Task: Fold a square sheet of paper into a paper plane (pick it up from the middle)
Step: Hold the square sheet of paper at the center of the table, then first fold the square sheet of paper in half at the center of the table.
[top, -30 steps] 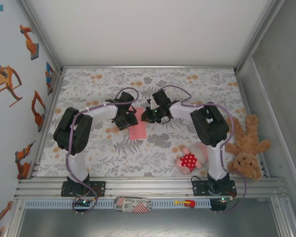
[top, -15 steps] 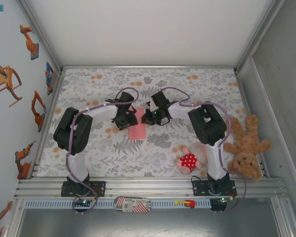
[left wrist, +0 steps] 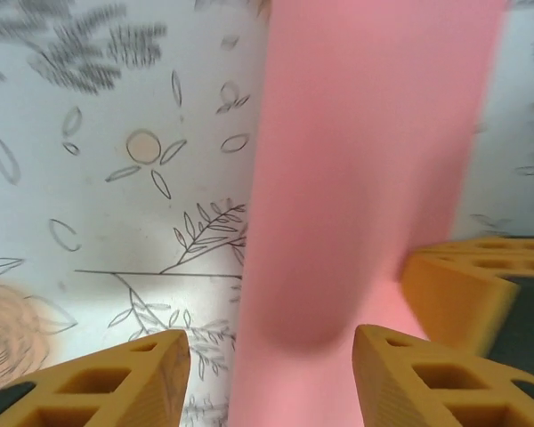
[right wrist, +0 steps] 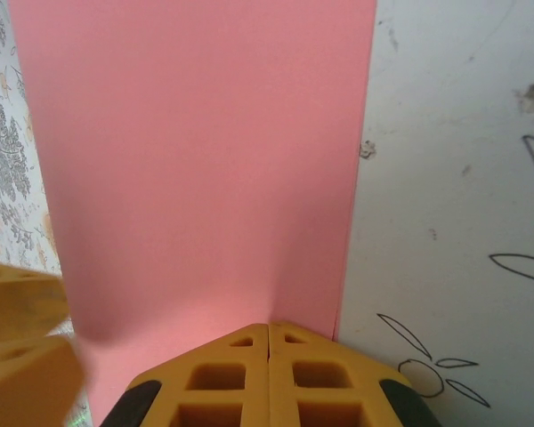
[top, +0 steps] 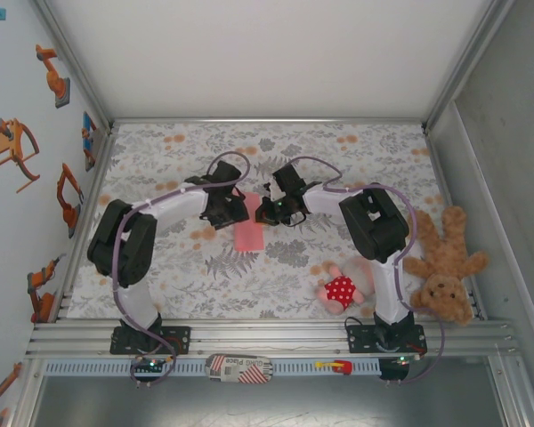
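**Item 1. Square sheet of paper** (top: 247, 233). Salmon-pink. From above it shows as a narrow oblong, long axis running near to far. It lies flat on the floral table (top: 160, 178) at mid-width, its far end between the two grippers. Same place as a second ago.

**Item 2. Left gripper** (left wrist: 271, 342). At the sheet's far-left side. The yellow fingers (left wrist: 116, 382) are spread apart. The pink strip runs up through the gap, and the right-hand finger overlaps the paper. No pinch is visible. Against a second ago, the gripper sits slightly farther and closer to the sheet. The elbow has swung toward the near left, and the forearm is stretched longer.

**Item 3. Right gripper** (right wrist: 269, 327). At the sheet's far-right side, facing the left gripper. The fingers (right wrist: 240, 374) are clenched tight, pad against pad. Their tips touch the paper close to one long edge. Whether a layer is nipped between them cannot be told. A second ago this gripper stood slightly higher. Over the last half second it is unchanged.

**Item 4. Pink plush doll** (top: 341, 289). Red dotted dress. Near right, beside the right arm's base, well apart from the sheet. Unmoved.

**Item 5. Brown teddy bear** (top: 445, 267). At the right edge of the table. Unmoved.
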`<control>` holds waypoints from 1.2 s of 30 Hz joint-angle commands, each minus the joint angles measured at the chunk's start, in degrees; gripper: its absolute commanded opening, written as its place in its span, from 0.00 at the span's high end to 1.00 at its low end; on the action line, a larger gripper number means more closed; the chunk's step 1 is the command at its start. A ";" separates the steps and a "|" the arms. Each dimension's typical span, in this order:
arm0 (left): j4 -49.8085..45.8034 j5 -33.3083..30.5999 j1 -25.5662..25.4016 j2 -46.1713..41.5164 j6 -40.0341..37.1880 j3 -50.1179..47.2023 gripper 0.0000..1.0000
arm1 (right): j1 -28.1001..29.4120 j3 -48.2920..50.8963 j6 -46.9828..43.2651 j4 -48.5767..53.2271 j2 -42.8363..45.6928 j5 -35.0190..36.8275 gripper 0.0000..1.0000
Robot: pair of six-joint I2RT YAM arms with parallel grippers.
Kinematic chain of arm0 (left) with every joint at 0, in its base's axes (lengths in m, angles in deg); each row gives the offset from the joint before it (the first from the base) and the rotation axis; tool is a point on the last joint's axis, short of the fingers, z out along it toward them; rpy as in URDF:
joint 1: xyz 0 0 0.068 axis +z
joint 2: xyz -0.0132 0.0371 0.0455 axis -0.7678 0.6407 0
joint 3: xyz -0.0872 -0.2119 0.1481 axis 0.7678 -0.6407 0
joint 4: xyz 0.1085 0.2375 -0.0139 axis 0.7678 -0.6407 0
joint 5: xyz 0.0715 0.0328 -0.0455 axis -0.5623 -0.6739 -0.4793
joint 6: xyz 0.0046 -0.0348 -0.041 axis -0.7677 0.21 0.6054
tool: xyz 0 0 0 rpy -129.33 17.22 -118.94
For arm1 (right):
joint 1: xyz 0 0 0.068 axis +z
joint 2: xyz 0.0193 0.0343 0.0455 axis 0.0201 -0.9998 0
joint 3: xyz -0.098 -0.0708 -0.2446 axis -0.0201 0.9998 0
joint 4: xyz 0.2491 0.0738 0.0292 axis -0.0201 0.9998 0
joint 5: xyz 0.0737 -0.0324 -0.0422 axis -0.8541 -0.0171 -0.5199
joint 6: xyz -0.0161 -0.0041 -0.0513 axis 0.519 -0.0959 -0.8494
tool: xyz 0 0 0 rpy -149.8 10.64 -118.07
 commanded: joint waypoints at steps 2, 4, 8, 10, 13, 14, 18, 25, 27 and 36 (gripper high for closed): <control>2.74 2.57 0.93 -6.09 -1.91 0.98 0.52 | -0.47 2.48 -1.28 10.32 -5.65 8.29 1.00; 5.17 6.61 0.78 -5.52 -1.19 0.35 0.58 | -0.47 2.65 -1.23 10.46 -5.82 8.59 1.00; 9.24 11.49 0.81 -3.43 0.69 -1.30 0.72 | -0.47 3.00 -1.15 10.32 -6.18 9.09 1.00; 9.78 12.91 0.83 -2.16 0.68 -1.31 0.76 | -0.47 3.18 -1.15 10.38 -6.25 9.16 1.00; 10.95 15.23 1.00 -0.28 0.55 -1.37 0.83 | -0.47 3.27 -1.11 10.54 -6.79 8.98 1.00; 10.88 15.74 1.04 0.49 0.39 -1.24 0.86 | -0.47 3.27 -1.06 10.56 -6.96 9.06 1.00; 10.35 17.14 1.09 3.64 -0.24 -0.97 0.94 | -0.50 3.32 -1.06 11.06 -7.28 9.37 1.00; 9.15 16.66 1.09 6.65 -1.74 -0.40 1.00 | -0.47 3.00 -1.19 12.04 -7.77 9.87 1.00; 9.20 16.62 1.14 7.28 -1.82 -0.42 1.00 | -0.47 2.93 -1.23 12.21 -7.86 9.96 1.00; 4.29 15.18 2.00 10.32 -5.58 1.41 1.00 | -0.47 3.17 -1.30 13.41 -8.71 11.55 1.00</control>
